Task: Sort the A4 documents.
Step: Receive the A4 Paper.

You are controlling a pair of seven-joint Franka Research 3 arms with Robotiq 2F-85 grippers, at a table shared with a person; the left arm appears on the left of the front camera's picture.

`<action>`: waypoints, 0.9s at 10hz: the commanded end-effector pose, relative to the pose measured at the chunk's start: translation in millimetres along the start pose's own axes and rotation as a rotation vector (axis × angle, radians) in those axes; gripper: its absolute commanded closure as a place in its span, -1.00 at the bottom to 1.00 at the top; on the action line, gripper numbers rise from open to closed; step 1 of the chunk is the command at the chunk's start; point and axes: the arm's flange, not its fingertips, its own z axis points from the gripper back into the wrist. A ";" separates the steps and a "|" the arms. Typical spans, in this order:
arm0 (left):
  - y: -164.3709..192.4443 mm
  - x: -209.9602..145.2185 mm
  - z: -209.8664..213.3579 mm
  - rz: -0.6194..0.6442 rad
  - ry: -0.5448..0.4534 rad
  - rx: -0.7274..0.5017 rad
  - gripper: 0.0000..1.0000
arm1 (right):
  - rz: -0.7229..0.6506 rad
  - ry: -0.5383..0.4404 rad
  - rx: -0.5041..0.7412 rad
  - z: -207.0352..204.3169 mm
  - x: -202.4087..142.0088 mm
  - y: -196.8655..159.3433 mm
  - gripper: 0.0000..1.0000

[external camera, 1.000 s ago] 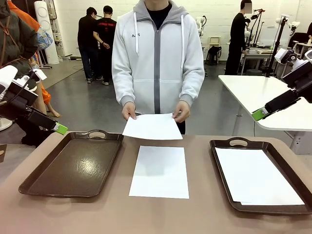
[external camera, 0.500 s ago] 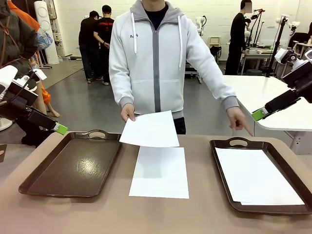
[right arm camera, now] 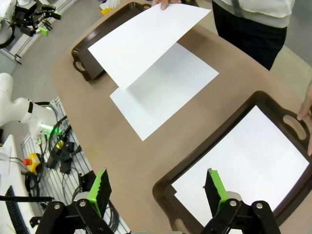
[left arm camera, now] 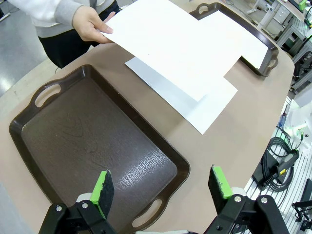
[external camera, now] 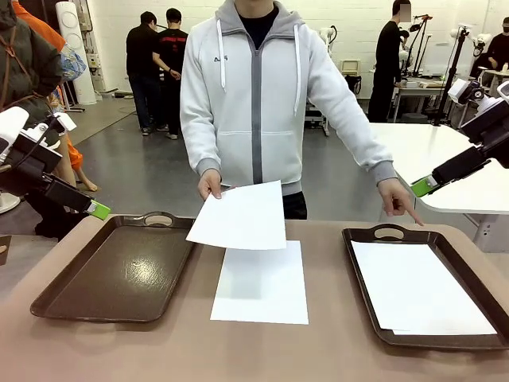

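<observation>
Table's (external camera: 334, 350) front edge is free, left tray (external camera: 119, 270) bare, right tray (external camera: 445, 342) carrying a flat sheet (external camera: 417, 290), middle sheet (external camera: 262, 286) between trays, raised sheet (external camera: 241, 216) now pinched by one hand (external camera: 210, 185) while the freed hand (external camera: 396, 197) points at the right tray, left gripper (left arm camera: 160, 178) and right gripper (right arm camera: 157, 178) spread, empty.

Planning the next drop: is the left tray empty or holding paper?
Empty. The left tray shows a bare glossy brown floor in the front and left wrist views, no sheet on it.

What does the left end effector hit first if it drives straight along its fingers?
Probably the empty left tray: the open left end effector points down at its bare floor. Depth is unclear.
</observation>
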 end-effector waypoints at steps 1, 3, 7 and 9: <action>2.5 -1.4 -0.6 -0.012 -0.011 -0.016 -1.00 | 0.007 0.009 -0.006 0.8 0.2 0.0 -1.00; 2.5 -1.4 -0.6 -0.012 -0.011 -0.016 -1.00 | 0.007 0.009 -0.006 0.8 0.2 0.0 -1.00; 2.5 -1.4 -0.6 -0.012 -0.011 -0.016 -1.00 | -0.102 -0.011 0.129 -20.7 11.8 -19.3 -1.00; 2.5 -1.4 -0.6 -0.012 -0.011 -0.016 -1.00 | -0.212 -0.025 0.237 -53.2 25.3 -30.7 -1.00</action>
